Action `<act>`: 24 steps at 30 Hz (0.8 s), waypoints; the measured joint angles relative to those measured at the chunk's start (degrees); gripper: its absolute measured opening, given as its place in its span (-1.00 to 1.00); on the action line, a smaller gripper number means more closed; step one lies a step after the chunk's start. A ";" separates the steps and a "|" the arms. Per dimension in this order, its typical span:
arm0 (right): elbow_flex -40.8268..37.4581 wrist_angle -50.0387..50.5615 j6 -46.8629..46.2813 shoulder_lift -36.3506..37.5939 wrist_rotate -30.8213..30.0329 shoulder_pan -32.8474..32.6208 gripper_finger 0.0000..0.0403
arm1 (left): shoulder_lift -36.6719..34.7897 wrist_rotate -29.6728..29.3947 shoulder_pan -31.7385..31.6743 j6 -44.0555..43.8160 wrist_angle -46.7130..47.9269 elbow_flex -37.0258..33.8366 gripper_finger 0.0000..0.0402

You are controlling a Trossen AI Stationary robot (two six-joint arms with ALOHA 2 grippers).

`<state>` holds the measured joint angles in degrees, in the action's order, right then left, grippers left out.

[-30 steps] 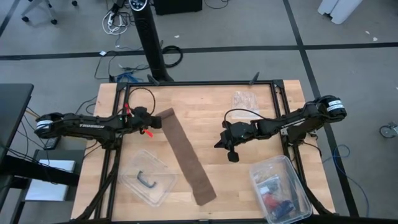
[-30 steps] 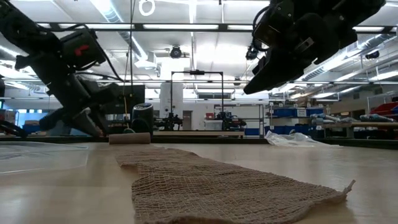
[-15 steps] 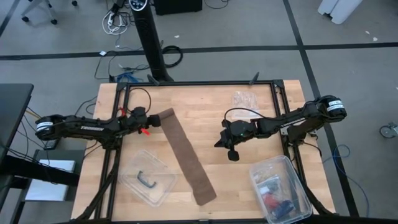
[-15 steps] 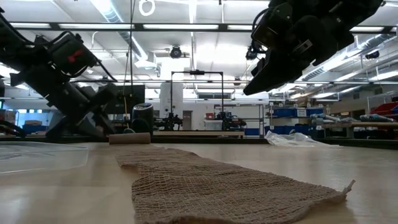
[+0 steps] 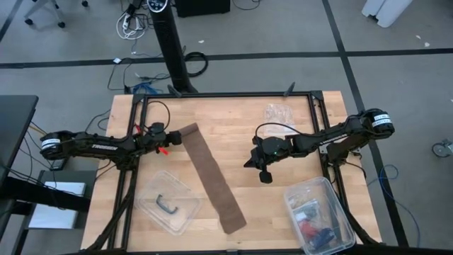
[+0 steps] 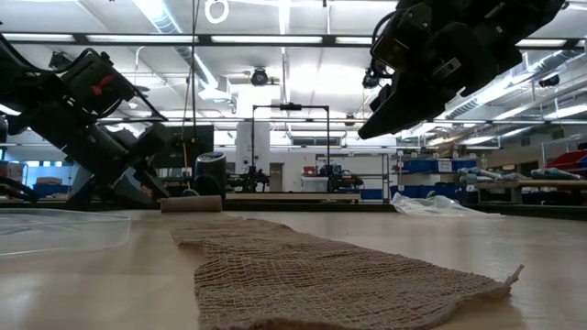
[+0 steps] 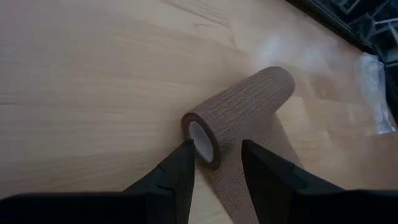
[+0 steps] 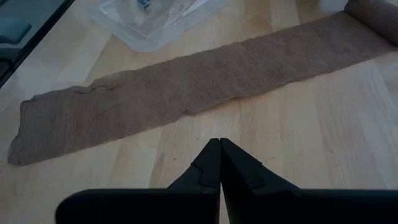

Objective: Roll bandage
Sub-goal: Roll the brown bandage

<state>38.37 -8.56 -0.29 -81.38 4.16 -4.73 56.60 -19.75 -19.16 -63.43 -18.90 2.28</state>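
Observation:
The dark brown bandage (image 5: 212, 177) lies flat on the wooden table as a long strip that slants from the near middle to the far left. Its far end is wound into a small roll (image 5: 187, 132), which also shows in the left wrist view (image 7: 239, 106) and the low view (image 6: 191, 203). My left gripper (image 5: 177, 137) is open at the roll's left end. Its fingers (image 7: 180, 168) stand just short of that end, one to each side, and touch nothing that I can see. My right gripper (image 5: 248, 164) is shut and empty, above the table to the right of the strip (image 8: 186, 93).
A clear plastic tub with a black handle piece (image 5: 168, 204) sits near the front left, beside the strip. A clear bin of small items (image 5: 318, 216) sits at the front right. A crumpled clear bag (image 5: 278, 113) lies at the back right.
My left gripper has turned a little but has barely moved from its place by the roll. The bandage and my right gripper have stayed where they were.

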 joint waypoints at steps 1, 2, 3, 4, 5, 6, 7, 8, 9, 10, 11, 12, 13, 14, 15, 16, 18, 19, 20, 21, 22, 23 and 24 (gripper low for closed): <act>0.00 0.02 0.02 0.00 0.00 0.00 -0.97 | 0.00 0.01 0.00 0.04 -0.42 0.00 -0.31; 0.00 0.00 0.02 0.00 0.00 0.00 -0.97 | 0.00 0.17 0.00 0.19 -0.62 0.00 -0.31; 0.00 0.00 0.02 0.00 0.00 0.00 -0.98 | 0.02 0.32 0.00 0.35 -0.74 0.00 -0.31; 0.00 0.00 0.05 0.00 0.00 0.00 -0.98 | 0.02 0.68 0.00 0.58 -0.99 0.00 -0.32; 0.00 0.00 0.18 0.00 0.00 0.00 -0.98 | 0.02 0.87 0.00 0.95 -1.11 0.00 -0.32; 0.00 0.00 0.29 0.00 0.00 0.00 -0.98 | 0.02 0.96 0.01 1.21 -1.03 0.00 -0.32; 0.00 0.00 0.35 0.00 0.00 0.00 -0.98 | 0.02 0.97 -0.06 1.41 -1.00 0.00 -0.32; 0.00 0.00 0.37 0.00 0.00 0.00 -0.98 | 0.02 0.97 -0.27 1.44 -1.01 0.00 -0.32; 0.00 0.00 0.37 0.00 0.00 0.00 -0.98 | 0.02 0.95 -0.48 1.46 -1.04 0.00 -0.32; 0.00 0.00 0.37 0.00 0.00 0.00 -0.97 | 0.02 0.95 -0.78 1.50 -0.99 0.00 -0.32; 0.00 0.00 0.37 0.00 0.00 0.00 -0.96 | 0.02 0.99 -1.12 1.59 -0.93 0.00 -0.32; 0.00 0.00 0.37 0.00 0.00 0.00 -0.96 | 0.02 1.01 -1.45 1.75 -0.96 0.00 -0.32; 0.00 0.01 0.39 0.02 0.00 0.00 -0.96 | 0.02 1.07 -1.72 1.82 -0.98 0.00 -0.32; 0.00 0.00 0.37 0.00 0.00 0.00 -0.96 | 0.02 1.28 -1.99 1.99 -0.96 0.00 -0.32; 0.00 0.02 0.38 0.02 0.00 0.00 -0.97 | 0.02 1.56 -2.27 2.32 -0.95 0.00 -0.32; 0.00 0.00 0.41 0.01 0.00 0.00 -0.97 | 0.02 1.83 -2.54 2.71 -0.97 0.00 -0.32; 0.00 0.00 0.44 0.02 0.00 0.00 -0.98 | 0.02 2.86 -2.96 3.05 -0.95 0.00 -0.32; 0.00 0.01 0.46 0.02 0.00 0.00 -0.98 | 0.02 3.29 -3.14 3.10 -0.94 0.00 -0.32; 0.00 0.00 0.46 0.02 0.00 0.00 -0.98 | 0.02 3.76 -3.35 3.14 -0.97 0.00 -0.32; 0.00 0.00 0.46 0.02 0.00 0.00 -0.98 | 0.02 3.97 -3.48 3.18 -0.96 0.00 -0.32; 0.00 0.00 0.46 0.02 -0.01 0.00 -0.97 | 0.02 4.00 -3.55 3.20 -0.93 0.00 -0.32; 0.00 0.00 0.46 0.02 0.00 0.00 -0.97 | 0.02 4.10 -3.68 3.28 -0.96 0.00 -0.32; 0.00 -0.01 0.46 0.02 0.00 0.00 -0.97 | 0.02 4.22 -3.77 3.38 -0.96 0.00 -0.32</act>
<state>38.37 -8.57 0.16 -81.36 4.16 -4.73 56.62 -15.53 -22.93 -60.05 -19.86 2.28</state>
